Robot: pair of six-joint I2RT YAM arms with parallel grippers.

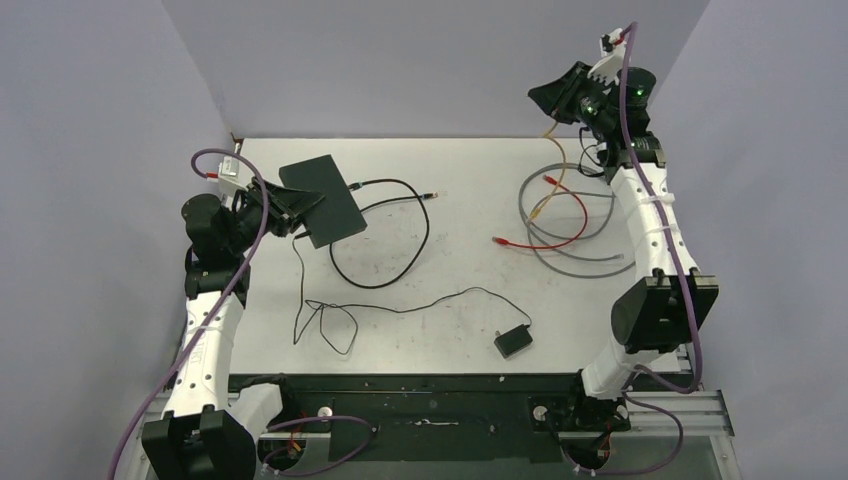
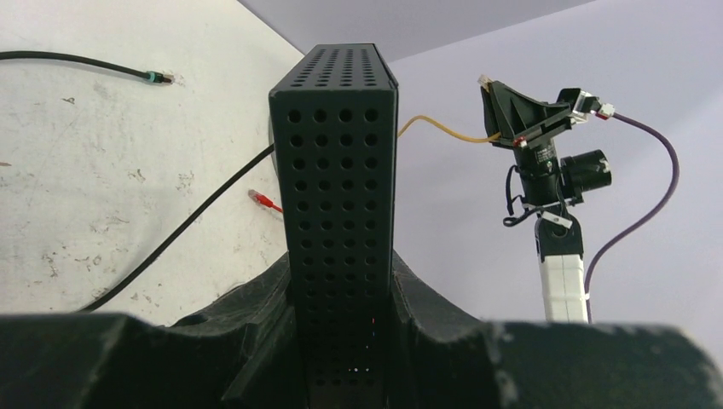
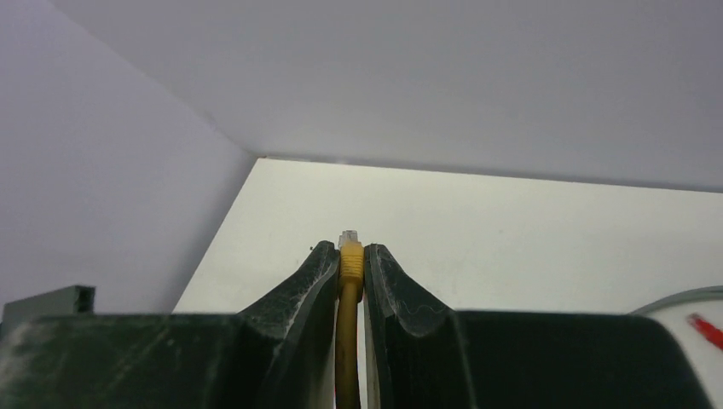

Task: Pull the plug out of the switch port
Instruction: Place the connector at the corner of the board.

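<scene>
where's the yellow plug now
The yellow plug is pinched in the right pincer, raised at the far right of the top view, away from the switch at the left.

A: Any sockets showing on the switch?
B: None. The left wrist view gives only a perforated face, and its lower end sinks between the fingers of the left gripper and off the bottom edge.
A: And from above?
B: The switch covers one of those fingertips (where exactly it pinches, I cannot tell), and the thin black cord loses its upper end at the switch's corner.
A: The yellow cable?
B: It leaves the right wrist view at the bottom. The yellow plug is too small to show its clip. A red plug and grey cable are cut by the right edge.
</scene>
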